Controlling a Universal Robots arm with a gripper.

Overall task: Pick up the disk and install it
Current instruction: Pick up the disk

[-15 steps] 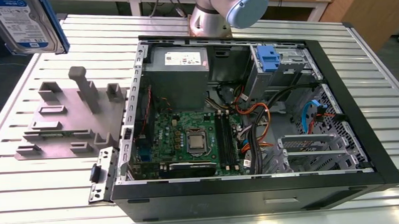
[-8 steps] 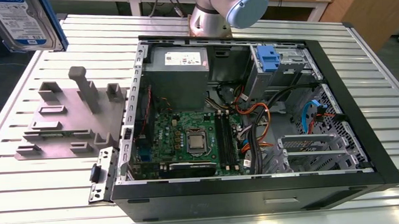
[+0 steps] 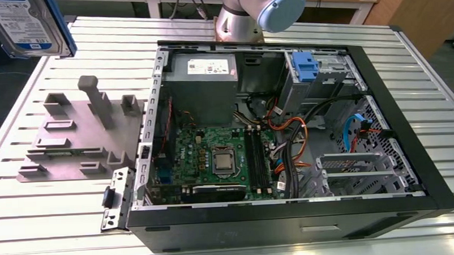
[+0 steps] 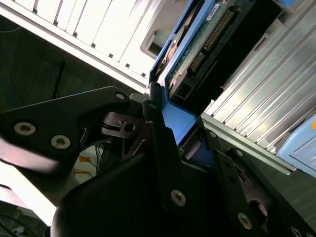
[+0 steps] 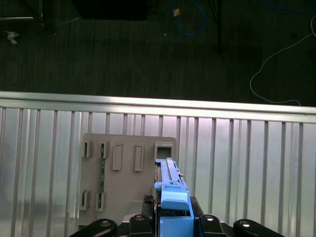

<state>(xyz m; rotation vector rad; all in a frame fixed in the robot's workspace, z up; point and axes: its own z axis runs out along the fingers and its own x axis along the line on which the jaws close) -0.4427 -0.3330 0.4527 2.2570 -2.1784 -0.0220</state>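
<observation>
The disk (image 3: 23, 24), a silver drive with a white-and-blue label and blue rails, hangs high at the exterior view's far upper left, above the table's edge. In the second wrist view my gripper (image 4: 182, 136) is shut on the blue rail end of the disk (image 4: 205, 37), whose circuit board and connector face the camera. In the first wrist view the disk (image 5: 170, 190) stands edge-on between my black fingers (image 5: 140, 219), above the grey fixture (image 5: 123, 168).
The open computer case (image 3: 408, 115) lies on the slatted aluminium table (image 3: 429, 81), motherboard and cables exposed. A blue caddy clip (image 3: 304, 65) sits at the drive bays. The grey fixture plate (image 3: 72, 136) with upright posts lies beside the case. The arm's base (image 3: 246, 16) stands behind.
</observation>
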